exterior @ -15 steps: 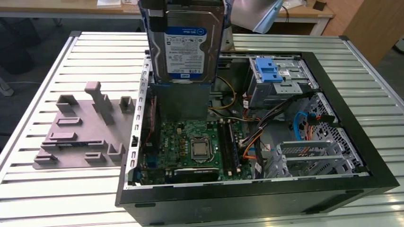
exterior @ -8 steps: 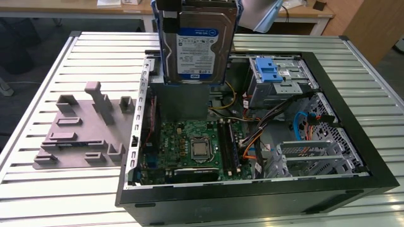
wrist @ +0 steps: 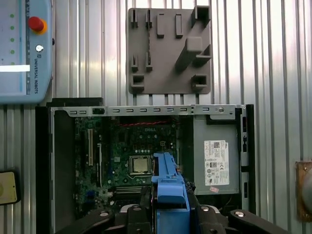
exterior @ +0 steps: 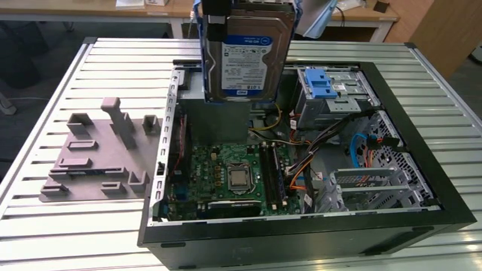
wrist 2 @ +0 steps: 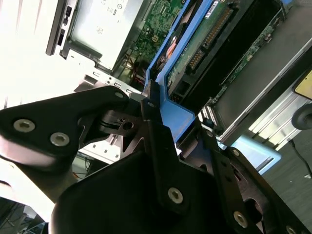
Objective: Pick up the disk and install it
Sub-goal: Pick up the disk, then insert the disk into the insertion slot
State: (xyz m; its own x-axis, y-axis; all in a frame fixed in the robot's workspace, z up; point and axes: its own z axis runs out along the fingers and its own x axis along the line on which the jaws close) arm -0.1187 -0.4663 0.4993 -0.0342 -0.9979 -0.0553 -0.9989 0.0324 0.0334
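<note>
Surface: slatted metal table (exterior: 45, 226), wooden desks behind it at the far edge.
Far left (exterior view's left): grey fixture plate (exterior: 98, 164) w/ raised blocks and slots, lying flat on the slats just beside the case. I also see it past the case in the first wrist view (wrist: 168, 53).
Case: black PC case (exterior: 301, 237), side panel off, lying open-side up in the mid table.
Inside, left part: green motherboard (exterior: 214, 164) w/ the CPU (exterior: 239, 179) bare in the middle.
Disk: the disk (exterior: 247, 56) hangs upright above the far part of the case, label facing the exterior cam. It's in front of the grey metal box (exterior: 218, 118) as I see it from there, and it's not in any bay.
Bracket: blue bracket (wrist 2: 180, 114) runs round the disk's edges; it shows between the fingers in the first wrist view too (wrist: 168, 195).
Gripper: gripper (wrist 2: 178, 122) has its black fingers (wrist 2: 156, 141) closed tight on the bracket from both sides. My read is a firm hold on the disk.
Right: silver drive cage (exterior: 331, 90) w/ blue latch in the far right corner, well apart from the disk. Blue cable (exterior: 358, 144) loops just below it.
</note>
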